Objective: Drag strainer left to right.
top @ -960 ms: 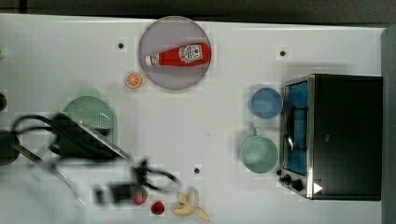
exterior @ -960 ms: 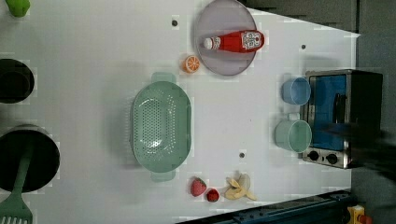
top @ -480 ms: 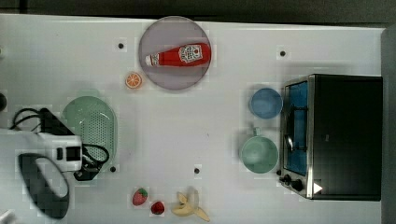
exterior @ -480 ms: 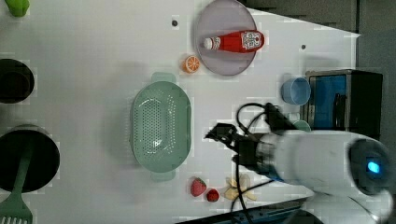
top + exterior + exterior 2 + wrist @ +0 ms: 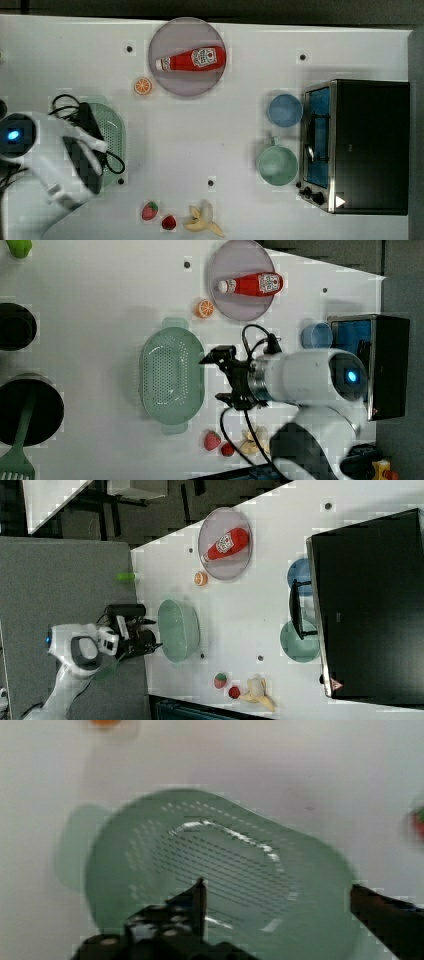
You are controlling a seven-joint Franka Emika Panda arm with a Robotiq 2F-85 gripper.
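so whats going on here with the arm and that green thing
A Franka arm is working over a white table. Its gripper is open and hangs above the pale green strainer, with one finger over the basin and the other past its rim. The strainer isn't gripped yet. It sits at the left view's left, apart from the ketchup plate, mug and toaster oven.

Gripper [image 5: 212, 377] spread wide just beside strainer [image 5: 171, 375].

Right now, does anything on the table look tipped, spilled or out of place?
Only the ketchup bottle lies on its side on the purple plate. The strainer sits upright and empty; the claw is open above it.
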